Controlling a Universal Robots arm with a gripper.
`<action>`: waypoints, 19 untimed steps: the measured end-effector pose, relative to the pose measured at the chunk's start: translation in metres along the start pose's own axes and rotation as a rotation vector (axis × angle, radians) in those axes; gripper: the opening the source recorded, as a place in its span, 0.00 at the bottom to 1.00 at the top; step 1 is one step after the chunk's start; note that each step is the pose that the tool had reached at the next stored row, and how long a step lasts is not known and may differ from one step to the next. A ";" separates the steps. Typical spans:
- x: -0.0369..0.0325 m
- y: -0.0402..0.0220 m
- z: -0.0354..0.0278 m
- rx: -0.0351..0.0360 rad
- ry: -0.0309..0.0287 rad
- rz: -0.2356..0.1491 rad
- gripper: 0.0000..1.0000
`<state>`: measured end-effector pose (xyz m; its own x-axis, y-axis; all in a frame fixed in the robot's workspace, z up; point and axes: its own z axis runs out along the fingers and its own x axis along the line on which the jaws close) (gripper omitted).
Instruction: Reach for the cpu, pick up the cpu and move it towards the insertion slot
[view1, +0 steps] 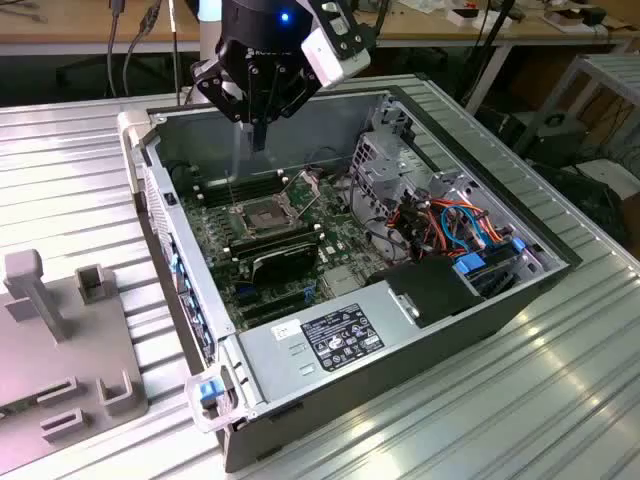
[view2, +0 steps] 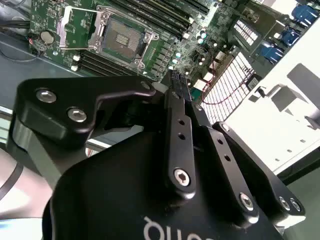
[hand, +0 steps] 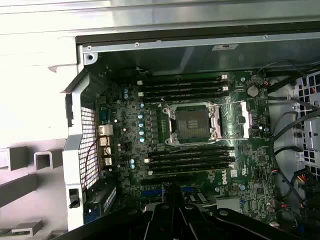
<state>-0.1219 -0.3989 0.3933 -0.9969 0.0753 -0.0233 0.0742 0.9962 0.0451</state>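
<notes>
The black hand (view1: 258, 139) is held clenched, nothing discernible in it, above the empty shiny-framed, dark-centred square insertion slot (view1: 263, 213); picking up the cpu is judged outstanding.

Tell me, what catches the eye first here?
An open computer case lies on a ribbed metal table, its green board exposed. The black gripper hangs above the case. In the board's middle sits the slot, a shiny metal frame around a dark centre.
</notes>
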 end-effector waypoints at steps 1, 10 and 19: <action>0.0000 0.0000 0.0000 0.0000 0.0000 0.000 0.11; 0.0044 -0.0003 0.0001 -0.0001 -0.0001 0.000 0.11; 0.0075 -0.0006 0.0003 0.0000 0.0000 0.000 0.11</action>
<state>-0.1294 -0.3989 0.3927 -0.9969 0.0753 -0.0233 0.0742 0.9962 0.0451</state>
